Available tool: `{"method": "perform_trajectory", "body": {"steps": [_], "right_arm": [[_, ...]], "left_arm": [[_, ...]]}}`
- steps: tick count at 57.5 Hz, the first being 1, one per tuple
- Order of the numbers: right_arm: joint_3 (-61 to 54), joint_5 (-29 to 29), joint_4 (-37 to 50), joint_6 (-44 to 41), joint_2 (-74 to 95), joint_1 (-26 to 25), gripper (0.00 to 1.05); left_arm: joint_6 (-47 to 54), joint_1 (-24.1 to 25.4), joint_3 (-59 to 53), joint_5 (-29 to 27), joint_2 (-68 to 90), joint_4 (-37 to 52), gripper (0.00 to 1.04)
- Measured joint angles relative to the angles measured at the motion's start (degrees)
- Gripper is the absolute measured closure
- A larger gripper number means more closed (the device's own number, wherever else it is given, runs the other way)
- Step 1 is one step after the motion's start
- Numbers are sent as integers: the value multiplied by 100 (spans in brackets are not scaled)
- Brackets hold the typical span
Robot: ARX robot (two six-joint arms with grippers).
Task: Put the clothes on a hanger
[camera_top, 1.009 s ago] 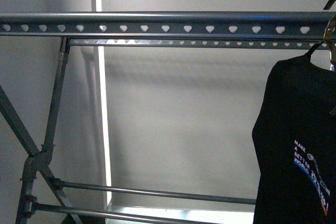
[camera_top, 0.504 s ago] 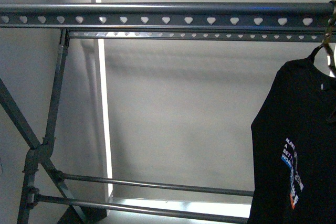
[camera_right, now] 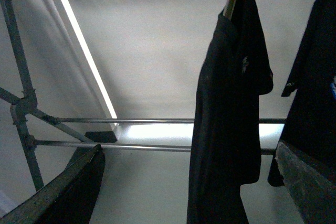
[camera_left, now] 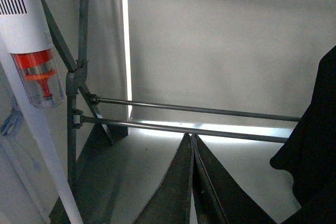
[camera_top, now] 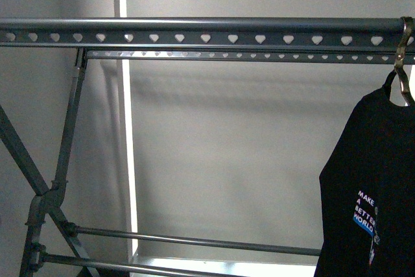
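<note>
The hanger's dark grey rail (camera_top: 194, 37), punched with heart-shaped holes, runs across the top of the front view. At its right end the black T-shirt (camera_top: 369, 180) hangs free on a small metal coat hanger whose hook (camera_top: 404, 40) sits over the rail. Part of its white and blue print shows. Neither gripper appears in the front view. My left gripper (camera_left: 191, 139) is shut on nothing, low before the rack's lower bars (camera_left: 194, 111), with black cloth (camera_left: 315, 145) off to one side. My right gripper (camera_right: 189, 150) is open, and a black garment (camera_right: 231, 108) hangs beyond the gap, untouched.
A white stick vacuum with an orange part (camera_left: 31, 51) leans beside the rack's crossed legs (camera_top: 45, 192). A second dark garment (camera_right: 315, 77) with a bit of blue print hangs at the edge of the right wrist view. A bright vertical strip (camera_top: 123, 128) marks the wall behind.
The T-shirt swung on its hook, its print turning edge-on and then facing me again. The rail shifted slightly up, then down in the front view.
</note>
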Motion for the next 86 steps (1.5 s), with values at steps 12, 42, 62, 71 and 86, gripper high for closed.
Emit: {"method": "perform_trajectory", "body": {"steps": [12,42,62,71,86], "right_arm": [[-1064,940,-1617,-326,-3689,450,15],[-2146,1394,-1893,-680,-4531,839,102],[-2529,1399,-1836,-680,-4861,839,102],[-2529,1399,-1834,-680,-4868,839,102],[-2529,1399,-1834,-686,-4868,839,78]], "left_arm": [[7,0,0,0,-485,-490,101],[11,0,0,0,-1860,-1899,101],[11,0,0,0,-1867,-1904,101],[11,0,0,0,-1869,-1906,101],[11,0,0,0,-1869,-1906,83]]}}
